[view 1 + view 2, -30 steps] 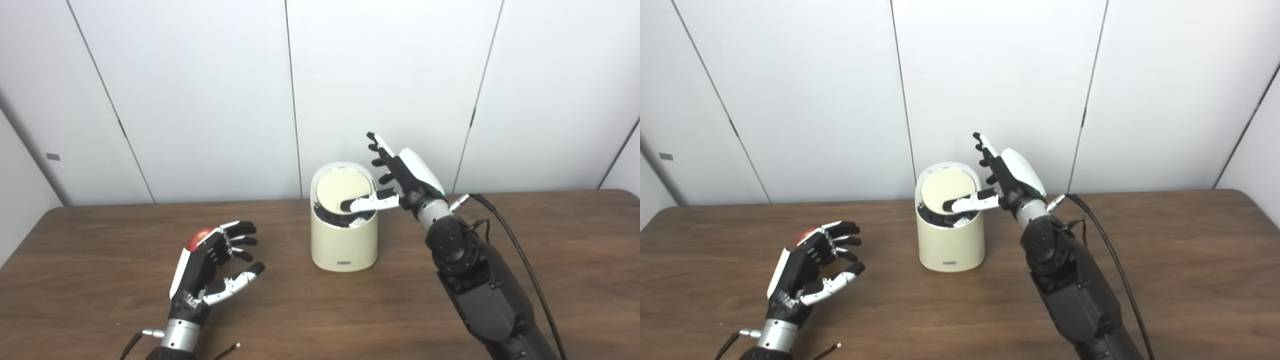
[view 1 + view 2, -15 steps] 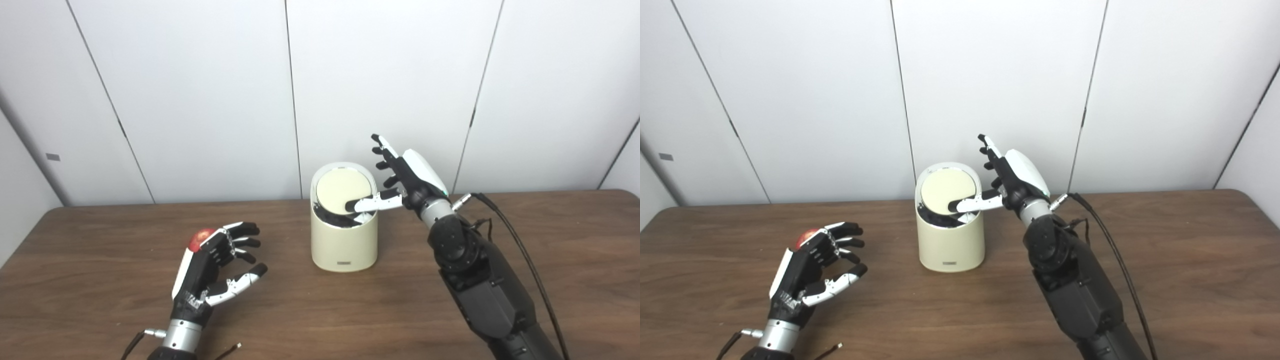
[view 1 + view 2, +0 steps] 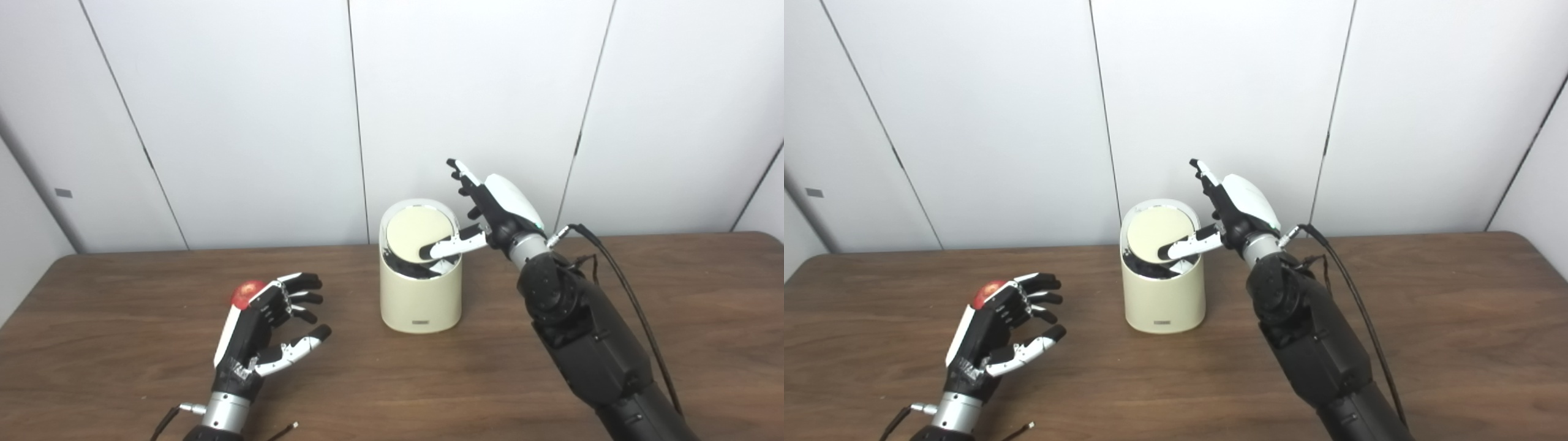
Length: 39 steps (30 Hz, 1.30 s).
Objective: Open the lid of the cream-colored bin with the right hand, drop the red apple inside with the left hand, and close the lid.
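lid's still shut, no opening showing — the round lid (image 3: 420, 236) of the cream-colored bin (image 3: 421, 293) sits flush in its slanted rim, the dark band at its near edge just a reflection, so the first step looks underway but not finished. the right robot hand (image 3: 490, 211) is doing that work: its thumb lies across the lid's right side, tip pressing on it, while the rest of its fingers (image 3: 460, 174) fan upward and apart, gripping nothing.

over on the left, the red apple (image 3: 246, 293) rests on the brown surface (image 3: 367, 380), well apart from the bin. the left robot hand (image 3: 260, 331) sits just in front of it, fingers curled loosely and spread, thumb out — open, nothing held; i can't tell whether its back touches the fruit.

so what's left, by my read: open the lid, grasp the apple, carry it over, drop it in, shut the lid.
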{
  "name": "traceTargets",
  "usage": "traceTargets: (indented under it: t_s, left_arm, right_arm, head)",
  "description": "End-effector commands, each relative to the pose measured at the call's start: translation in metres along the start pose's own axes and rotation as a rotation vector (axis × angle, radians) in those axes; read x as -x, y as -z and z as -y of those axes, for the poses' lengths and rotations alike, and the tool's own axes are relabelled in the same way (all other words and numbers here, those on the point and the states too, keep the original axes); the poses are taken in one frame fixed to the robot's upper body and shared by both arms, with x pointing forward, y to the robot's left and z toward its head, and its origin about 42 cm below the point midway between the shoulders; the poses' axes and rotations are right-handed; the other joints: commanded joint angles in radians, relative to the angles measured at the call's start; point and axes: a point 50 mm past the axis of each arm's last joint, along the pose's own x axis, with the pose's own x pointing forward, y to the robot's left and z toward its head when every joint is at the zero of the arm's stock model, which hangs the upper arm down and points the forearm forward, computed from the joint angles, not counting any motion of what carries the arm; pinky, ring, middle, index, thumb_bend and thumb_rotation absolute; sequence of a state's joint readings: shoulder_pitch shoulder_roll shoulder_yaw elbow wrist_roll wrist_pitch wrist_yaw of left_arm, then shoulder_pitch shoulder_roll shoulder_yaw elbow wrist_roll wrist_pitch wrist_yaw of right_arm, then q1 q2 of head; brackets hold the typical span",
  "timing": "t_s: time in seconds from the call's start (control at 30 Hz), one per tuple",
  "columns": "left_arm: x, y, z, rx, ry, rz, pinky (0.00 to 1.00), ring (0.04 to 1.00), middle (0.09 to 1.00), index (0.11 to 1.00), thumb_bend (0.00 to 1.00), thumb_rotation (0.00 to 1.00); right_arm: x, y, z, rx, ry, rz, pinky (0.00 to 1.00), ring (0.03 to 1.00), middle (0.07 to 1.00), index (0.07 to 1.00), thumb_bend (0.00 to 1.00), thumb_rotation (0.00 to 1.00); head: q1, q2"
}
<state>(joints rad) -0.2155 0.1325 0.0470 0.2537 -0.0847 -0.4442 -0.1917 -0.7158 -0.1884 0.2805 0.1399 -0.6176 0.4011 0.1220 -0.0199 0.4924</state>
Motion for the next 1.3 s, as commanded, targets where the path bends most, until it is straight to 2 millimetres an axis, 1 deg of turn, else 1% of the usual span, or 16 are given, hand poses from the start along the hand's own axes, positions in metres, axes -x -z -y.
traceTargets:
  t_s: [0.0, 0.1, 0.2, 0.33, 0.4, 0.5, 0.63, 0.73, 0.8, 0.9, 0.93, 1.0, 1.17, 1.27]
  left_arm:
    - [0.016, 0.010, 0.017, 0.034, -0.004, -0.034, 0.54, 0.673, 0.735, 0.734, 0.63, 0.02]
    - [0.017, 0.010, 0.018, 0.039, 0.003, -0.035, 0.53, 0.674, 0.738, 0.738, 0.63, 0.03]
    - [0.017, 0.009, 0.019, 0.044, 0.008, -0.035, 0.54, 0.678, 0.742, 0.743, 0.63, 0.04]
    - [0.017, 0.008, 0.020, 0.031, 0.002, -0.035, 0.54, 0.678, 0.739, 0.738, 0.63, 0.03]
    - [0.016, 0.008, 0.020, 0.029, 0.002, -0.034, 0.54, 0.680, 0.737, 0.735, 0.63, 0.03]
    - [0.015, 0.008, 0.021, 0.022, 0.002, -0.028, 0.53, 0.670, 0.731, 0.730, 0.62, 0.03]
    - [0.015, 0.007, 0.021, 0.039, 0.001, -0.031, 0.53, 0.673, 0.736, 0.732, 0.62, 0.01]
    - [0.015, 0.007, 0.021, 0.038, 0.001, -0.031, 0.54, 0.676, 0.735, 0.731, 0.63, 0.01]
    - [0.015, 0.006, 0.021, 0.037, 0.000, -0.030, 0.54, 0.677, 0.734, 0.731, 0.63, 0.03]
    - [0.016, 0.006, 0.020, 0.040, -0.005, -0.030, 0.54, 0.671, 0.733, 0.731, 0.62, 0.01]
    - [0.016, 0.006, 0.020, 0.040, -0.005, -0.030, 0.54, 0.670, 0.732, 0.734, 0.62, 0.01]
    - [0.016, 0.006, 0.019, 0.034, -0.003, -0.029, 0.53, 0.670, 0.731, 0.734, 0.62, 0.00]
    - [0.015, 0.008, 0.018, 0.033, -0.001, -0.031, 0.53, 0.673, 0.735, 0.734, 0.62, 0.01]
    - [0.015, 0.008, 0.017, 0.036, -0.003, -0.032, 0.53, 0.673, 0.734, 0.734, 0.62, 0.01]
  right_arm:
    - [-0.008, -0.021, 0.017, 0.044, 0.046, 0.069, 0.65, 0.838, 0.926, 0.974, 0.94, 0.27]
    - [-0.009, -0.024, 0.015, 0.066, 0.045, 0.070, 0.63, 0.827, 0.925, 0.977, 0.95, 0.28]
    - [-0.009, -0.028, 0.016, 0.094, 0.035, 0.064, 0.64, 0.853, 0.931, 0.979, 0.94, 0.29]
    - [-0.011, -0.034, 0.020, 0.134, 0.014, 0.050, 0.66, 0.872, 0.939, 0.972, 0.92, 0.28]
    - [-0.012, -0.038, 0.022, 0.172, -0.003, 0.046, 0.65, 0.870, 0.941, 0.964, 0.91, 0.28]
    - [-0.015, -0.044, 0.027, 0.240, -0.034, 0.035, 0.68, 0.890, 0.958, 0.948, 0.89, 0.23]
    - [-0.019, -0.053, 0.030, 0.301, -0.079, 0.007, 0.67, 0.884, 0.954, 0.919, 0.88, 0.14]
    - [-0.019, -0.056, 0.028, 0.330, -0.112, -0.026, 0.67, 0.899, 0.960, 0.913, 0.88, 0.11]
    - [-0.018, -0.057, 0.027, 0.342, -0.125, -0.044, 0.66, 0.905, 0.962, 0.913, 0.88, 0.11]
    - [-0.016, -0.057, 0.025, 0.346, -0.136, -0.064, 0.67, 0.911, 0.959, 0.905, 0.89, 0.10]
    - [-0.015, -0.057, 0.025, 0.344, -0.137, -0.069, 0.70, 0.917, 0.959, 0.905, 0.89, 0.09]
    - [-0.015, -0.056, 0.025, 0.342, -0.137, -0.077, 0.72, 0.920, 0.958, 0.905, 0.89, 0.09]
    - [-0.014, -0.054, 0.023, 0.342, -0.135, -0.085, 0.68, 0.864, 0.939, 0.898, 0.91, 0.10]
    - [-0.013, -0.051, 0.021, 0.337, -0.139, -0.088, 0.67, 0.850, 0.937, 0.902, 0.90, 0.11]
  head:
    - [-0.001, 0.001]
    - [-0.001, 0.004]
    - [0.001, 0.005]
    - [0.006, 0.009]
    - [0.006, 0.009]
    - [0.005, 0.011]
    - [0.008, 0.012]
    - [0.009, 0.014]
    - [0.009, 0.014]
    - [0.009, 0.015]
    - [0.009, 0.014]
    - [0.008, 0.014]
    - [0.006, 0.014]
    - [0.007, 0.015]
